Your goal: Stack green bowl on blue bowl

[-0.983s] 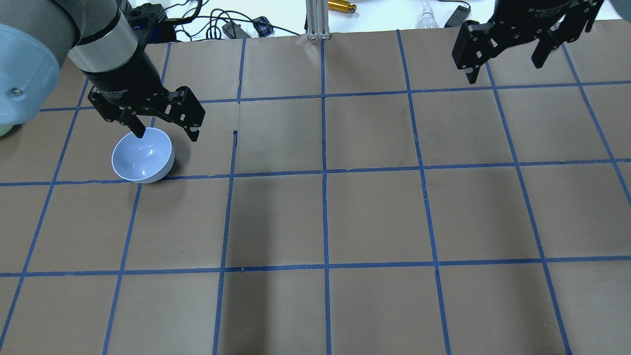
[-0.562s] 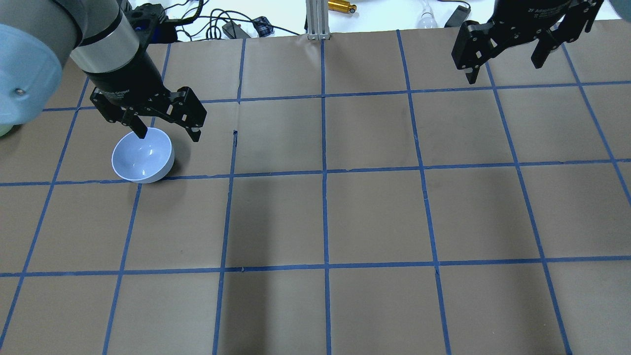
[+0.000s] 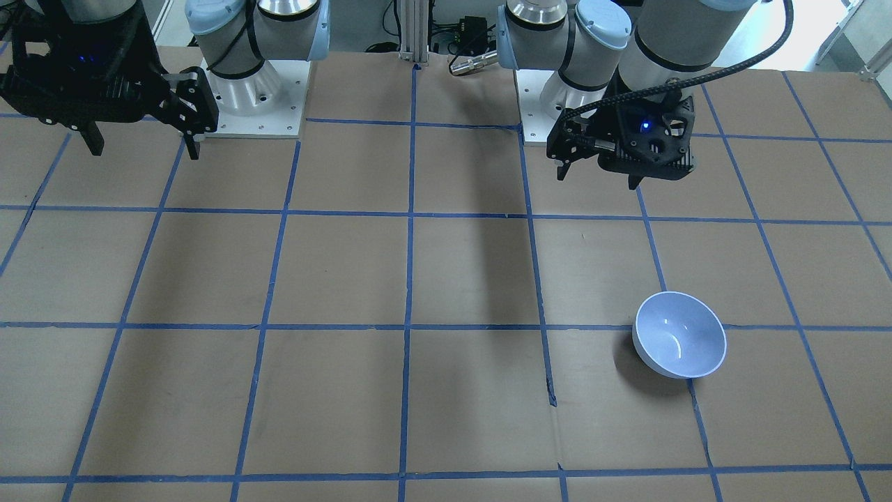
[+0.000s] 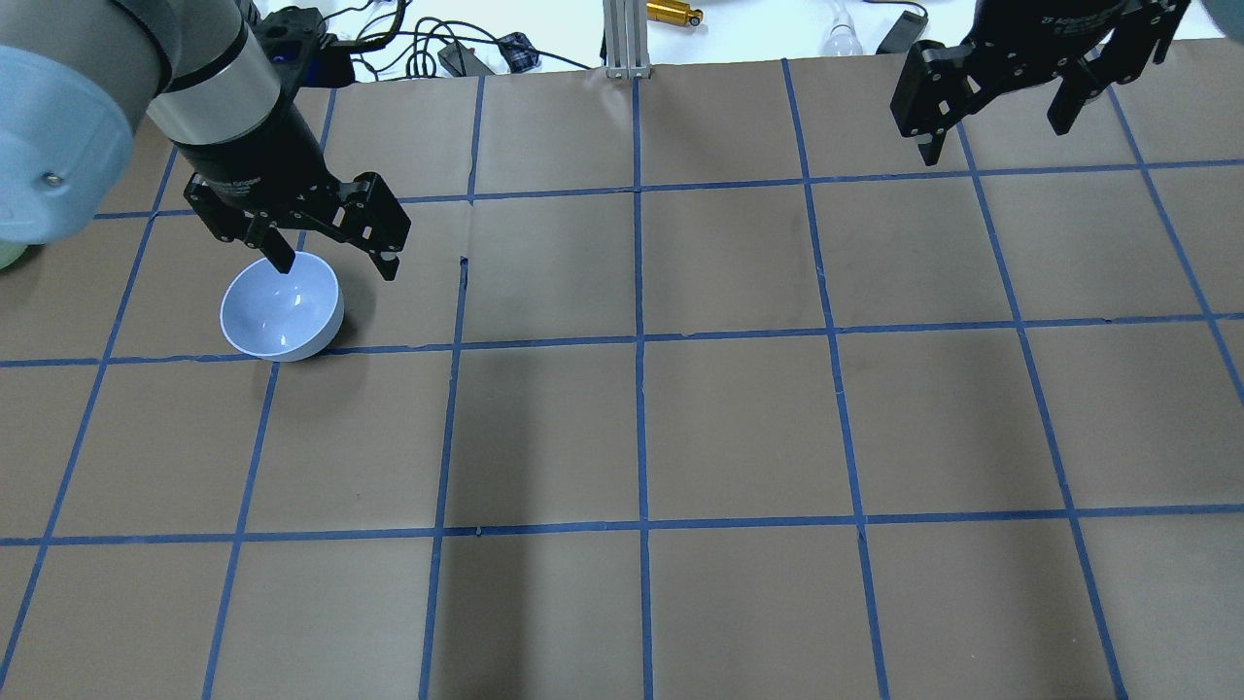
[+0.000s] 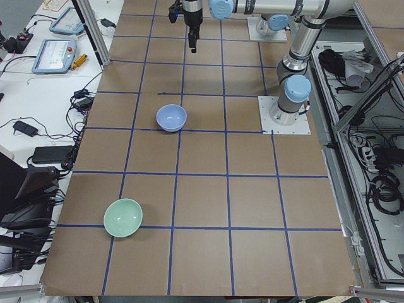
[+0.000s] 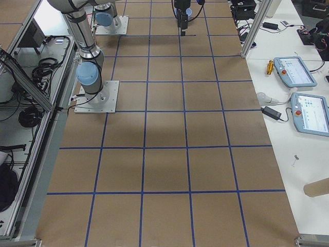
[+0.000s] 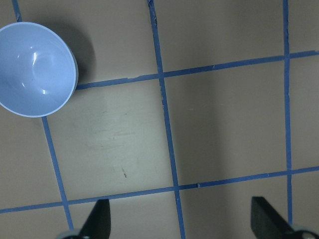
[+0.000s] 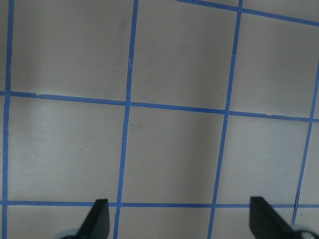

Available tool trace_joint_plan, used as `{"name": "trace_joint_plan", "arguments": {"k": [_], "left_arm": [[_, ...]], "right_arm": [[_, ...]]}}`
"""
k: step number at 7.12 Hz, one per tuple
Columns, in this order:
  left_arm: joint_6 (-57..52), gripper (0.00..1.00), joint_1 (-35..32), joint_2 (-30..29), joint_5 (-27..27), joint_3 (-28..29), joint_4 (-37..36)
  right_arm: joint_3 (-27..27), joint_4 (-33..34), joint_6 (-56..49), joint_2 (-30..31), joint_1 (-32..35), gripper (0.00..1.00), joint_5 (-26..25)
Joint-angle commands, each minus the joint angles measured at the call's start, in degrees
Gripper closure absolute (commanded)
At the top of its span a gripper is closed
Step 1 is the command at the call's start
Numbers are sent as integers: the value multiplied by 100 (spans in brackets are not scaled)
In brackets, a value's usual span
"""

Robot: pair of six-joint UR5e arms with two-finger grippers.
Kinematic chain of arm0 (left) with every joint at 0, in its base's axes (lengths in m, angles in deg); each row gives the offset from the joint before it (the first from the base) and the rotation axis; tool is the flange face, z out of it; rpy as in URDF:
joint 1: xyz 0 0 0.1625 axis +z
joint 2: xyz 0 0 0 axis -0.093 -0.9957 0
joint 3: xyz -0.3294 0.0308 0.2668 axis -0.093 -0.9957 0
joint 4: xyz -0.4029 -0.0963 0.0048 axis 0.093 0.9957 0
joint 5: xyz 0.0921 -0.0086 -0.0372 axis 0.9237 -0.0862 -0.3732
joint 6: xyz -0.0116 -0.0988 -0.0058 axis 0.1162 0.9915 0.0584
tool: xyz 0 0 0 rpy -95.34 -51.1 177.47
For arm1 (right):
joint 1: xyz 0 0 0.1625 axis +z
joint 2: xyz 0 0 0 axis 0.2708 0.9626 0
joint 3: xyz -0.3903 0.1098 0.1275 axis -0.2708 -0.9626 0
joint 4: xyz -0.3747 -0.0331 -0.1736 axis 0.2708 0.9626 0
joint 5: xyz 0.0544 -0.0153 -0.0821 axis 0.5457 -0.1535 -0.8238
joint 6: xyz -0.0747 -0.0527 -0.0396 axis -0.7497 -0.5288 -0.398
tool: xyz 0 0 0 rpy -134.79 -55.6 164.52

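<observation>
The blue bowl (image 4: 282, 306) stands upright on the brown table at my left; it also shows in the front view (image 3: 679, 344), the left side view (image 5: 171, 117) and the left wrist view (image 7: 36, 68). The green bowl (image 5: 123, 217) stands upright near the table's left end, apart from the blue bowl. My left gripper (image 4: 335, 267) (image 7: 182, 221) is open and empty, high above the table beside the blue bowl (image 3: 598, 178). My right gripper (image 4: 993, 136) is open and empty, raised over the far right (image 3: 143, 148) (image 8: 179, 219).
An aluminium post (image 4: 627, 39), cables (image 4: 457, 53) and a gold cylinder (image 4: 675, 13) lie beyond the table's far edge. The arm bases (image 3: 254, 104) stand on the robot's side. Blue tape marks a grid on the table.
My left gripper has come down very slightly, still high beside the blue bowl. The bowl and the right gripper have not moved.
</observation>
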State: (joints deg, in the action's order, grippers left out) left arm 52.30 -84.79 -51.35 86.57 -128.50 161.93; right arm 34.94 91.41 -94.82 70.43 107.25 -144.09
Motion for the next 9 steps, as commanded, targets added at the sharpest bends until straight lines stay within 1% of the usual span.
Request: {"name": "trace_joint_plan", "arguments": {"k": [1, 2, 3, 4, 5, 6, 7, 8, 9], "left_arm": [[-1214, 0, 352, -12, 53, 16, -6], [-1753, 0, 903, -47, 27, 77, 3], [-2567, 0, 1352, -100, 0, 130, -5], [-3376, 0, 1670, -152, 44, 148, -119], [-3810, 0, 1943, -223, 44, 165, -172], [-3997, 0, 2224, -328, 35, 279, -173], [-4156, 0, 2618, -511, 27, 445, -173], [-4601, 0, 2901, -740, 35, 629, -225], [-5015, 0, 3069, -959, 44, 770, -478]], "right_arm": [[0, 0, 0, 0, 5, 0, 0], [0, 0, 0, 0, 5, 0, 0], [0, 0, 0, 0, 5, 0, 0], [0, 0, 0, 0, -4, 0, 0], [0, 0, 0, 0, -4, 0, 0], [0, 0, 0, 0, 5, 0, 0], [0, 0, 0, 0, 5, 0, 0], [0, 0, 0, 0, 5, 0, 0], [0, 0, 0, 0, 5, 0, 0]]}}
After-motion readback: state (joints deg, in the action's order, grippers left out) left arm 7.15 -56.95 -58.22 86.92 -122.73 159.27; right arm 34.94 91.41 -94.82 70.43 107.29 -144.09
